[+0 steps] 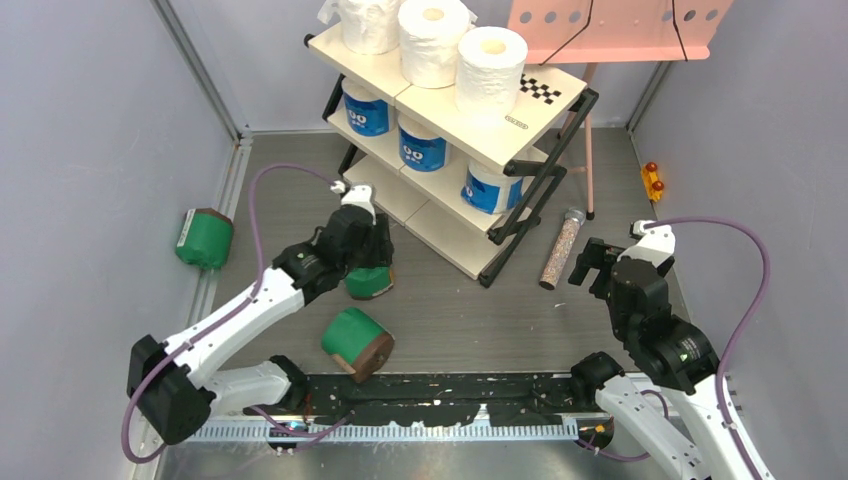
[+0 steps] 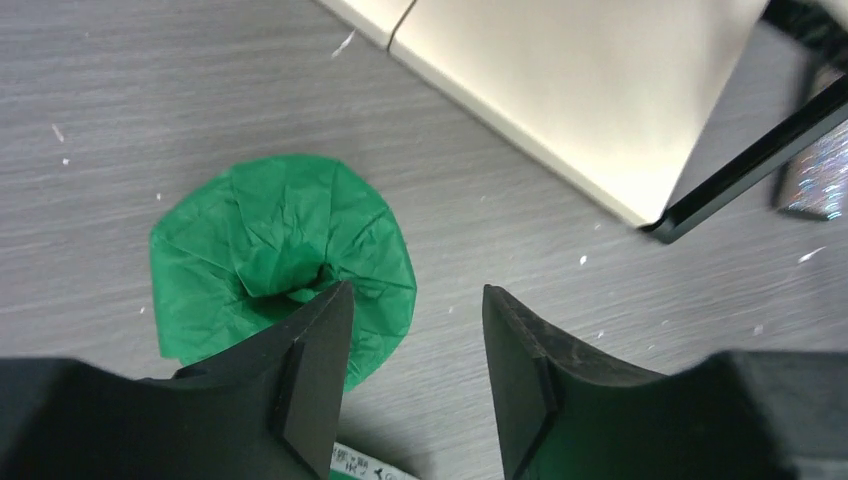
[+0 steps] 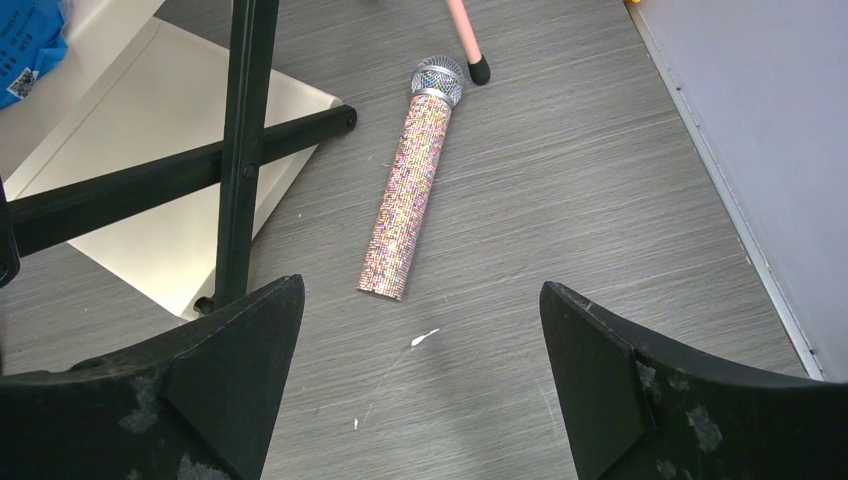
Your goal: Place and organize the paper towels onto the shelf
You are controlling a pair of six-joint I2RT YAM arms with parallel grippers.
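Note:
The shelf [image 1: 425, 215] holds three white rolls [image 1: 432, 40] on its top board and three blue-wrapped rolls [image 1: 422, 148] on the middle board; the bottom board is bare. Three green-wrapped rolls lie on the floor: one at the far left [image 1: 205, 238], one near the front [image 1: 357, 343], and one [image 1: 368, 282] under my left gripper [image 1: 370, 255]. In the left wrist view that roll [image 2: 270, 240] stands on end. My left gripper [image 2: 417, 300] is open, its left finger over the roll's top, with the roll's right edge and some floor between the jaws. My right gripper [image 1: 590, 262] [image 3: 421, 290] is open and empty over the floor.
A speckled tube [image 1: 562, 248] [image 3: 410, 190] lies right of the shelf's black frame [image 3: 240, 150]. A pink music stand [image 1: 610, 25] stands behind the shelf, with a small orange object [image 1: 652, 180] by the right wall. The shelf's bottom board [image 2: 560, 90] lies ahead of the left gripper.

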